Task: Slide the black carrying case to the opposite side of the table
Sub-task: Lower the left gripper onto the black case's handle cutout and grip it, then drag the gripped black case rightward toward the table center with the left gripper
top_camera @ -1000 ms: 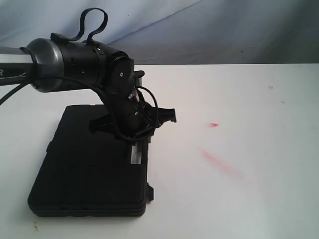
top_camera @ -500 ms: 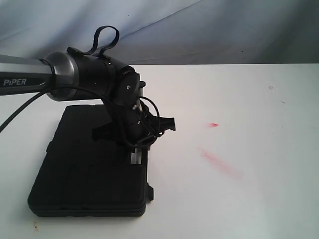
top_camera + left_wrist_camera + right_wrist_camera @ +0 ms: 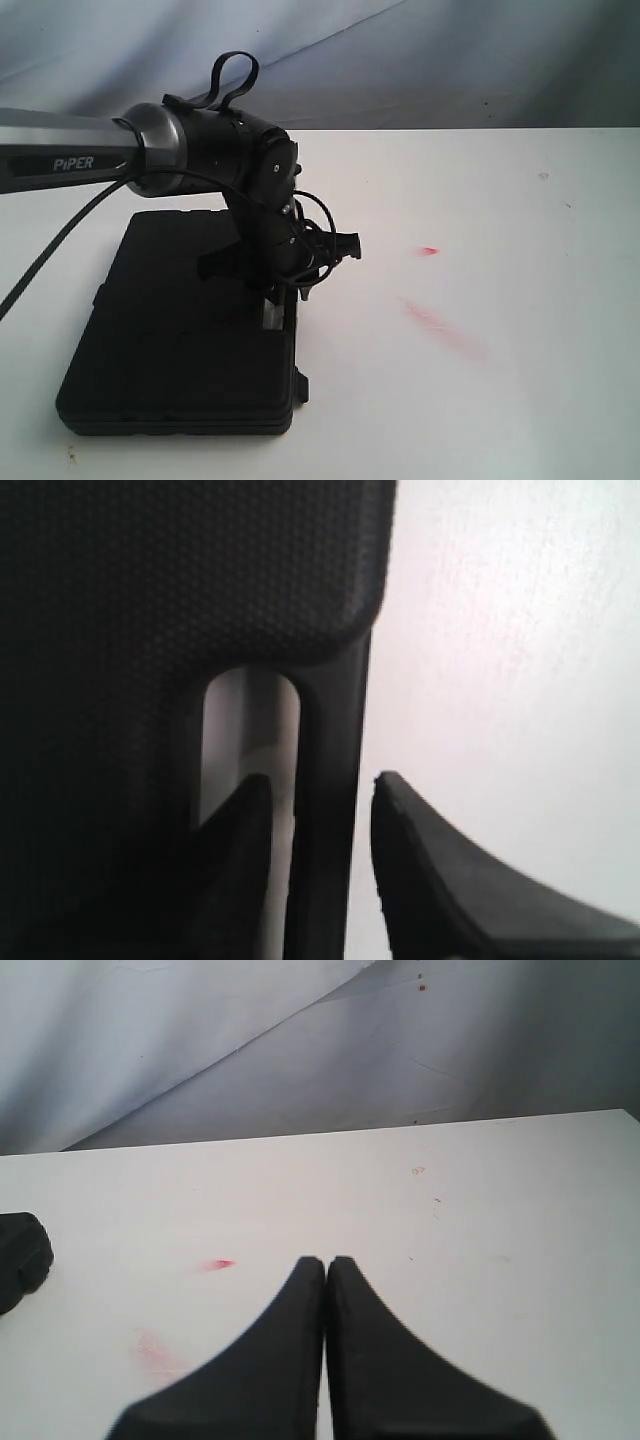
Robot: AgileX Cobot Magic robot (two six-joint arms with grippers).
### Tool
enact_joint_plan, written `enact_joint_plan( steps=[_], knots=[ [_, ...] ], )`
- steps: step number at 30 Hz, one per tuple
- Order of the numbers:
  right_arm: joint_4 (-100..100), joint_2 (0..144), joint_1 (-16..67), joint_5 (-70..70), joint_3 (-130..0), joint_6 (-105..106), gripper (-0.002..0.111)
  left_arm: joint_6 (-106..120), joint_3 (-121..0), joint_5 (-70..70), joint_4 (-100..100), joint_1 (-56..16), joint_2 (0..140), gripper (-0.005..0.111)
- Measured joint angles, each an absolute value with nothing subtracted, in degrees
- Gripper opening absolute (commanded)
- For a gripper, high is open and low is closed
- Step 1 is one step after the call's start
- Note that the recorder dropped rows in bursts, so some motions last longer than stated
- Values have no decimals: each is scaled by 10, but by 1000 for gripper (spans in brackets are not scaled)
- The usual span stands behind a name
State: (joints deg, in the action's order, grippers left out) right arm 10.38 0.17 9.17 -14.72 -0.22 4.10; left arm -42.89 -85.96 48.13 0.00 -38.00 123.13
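Observation:
The black case [image 3: 170, 340] lies flat on the left part of the white table [image 3: 500, 190]. My left gripper [image 3: 283, 303] points down at the case's right edge. In the left wrist view the case [image 3: 150, 600] fills one side, and my left gripper [image 3: 325, 780] is open astride the handle bar [image 3: 332, 720]: one finger sits in the slotted cutout, the other outside over the table [image 3: 500, 630], with thin gaps on both sides of the bar. My right gripper [image 3: 327, 1260] is shut on nothing above bare table; a corner of the case [image 3: 20, 1250] shows at the edge of its view.
A small red mark [image 3: 428, 250] and a longer pinkish smear [image 3: 445, 328] lie on the table right of the case. A grey-blue cloth backdrop [image 3: 450, 60] hangs behind the table's far edge. The left arm's cable [image 3: 60, 240] loops over the case's right edge.
The left arm has reached further right and its gripper has shifted slightly right at the handle. The case has stayed in the same place.

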Motion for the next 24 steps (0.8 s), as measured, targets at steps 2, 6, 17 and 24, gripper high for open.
enact_joint_plan(
  steps=[2, 6, 17, 24],
  knots=[
    [104, 2, 92, -147, -2, 41, 0, -429, -863, 490, 0, -380, 1236, 33],
    [104, 2, 92, -147, -2, 41, 0, -429, -863, 495, 0, -380, 1247, 32],
    [104, 2, 92, -147, -2, 41, 0, -429, -868, 496, 4, -389, 1251, 3],
    [104, 2, 92, -147, -2, 41, 0, -428, -869, 494, 11, -396, 1252, 0]
  ],
)
